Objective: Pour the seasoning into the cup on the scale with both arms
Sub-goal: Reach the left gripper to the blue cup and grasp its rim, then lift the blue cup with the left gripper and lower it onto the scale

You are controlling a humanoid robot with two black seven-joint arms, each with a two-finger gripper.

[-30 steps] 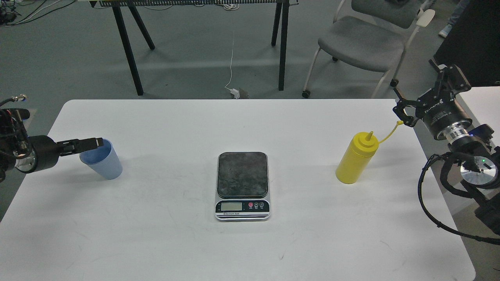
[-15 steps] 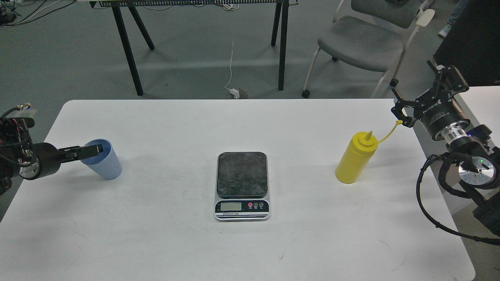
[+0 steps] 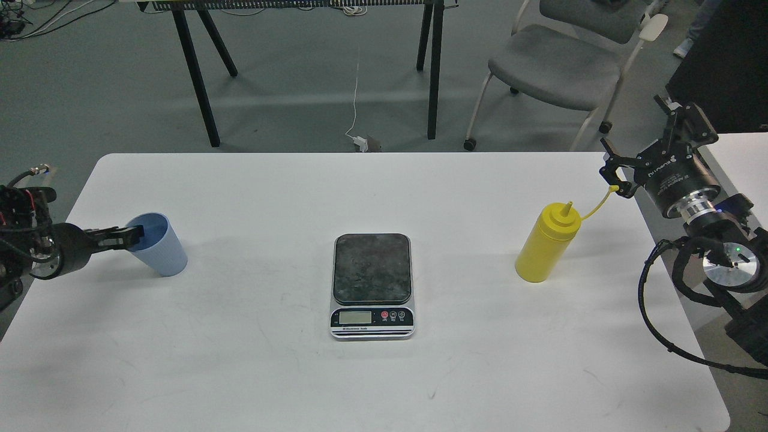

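The light blue cup [image 3: 161, 249] stands on the white table [image 3: 372, 384] at the left and looks slightly tilted. My left gripper [image 3: 131, 235] comes in from the left, its tip over the cup's left rim. Its fingers show as one dark bar, so I cannot tell whether it grips the rim. The scale [image 3: 372, 285] lies at the table's middle with its dark platform bare. The yellow seasoning bottle [image 3: 547, 251] stands upright at the right, its tethered cap [image 3: 612, 188] hanging out to the right. My right gripper [image 3: 639, 144] is open and empty, just above and right of that cap.
A grey chair [image 3: 555, 63] and black table legs [image 3: 198, 78] stand on the floor beyond the table's far edge. A white cable [image 3: 356, 102] lies on the floor. A second white surface [image 3: 741, 156] sits behind my right arm.
My left arm has come down slightly, its gripper closing at the cup's left rim; the cup leans as before. My right gripper has barely shifted.
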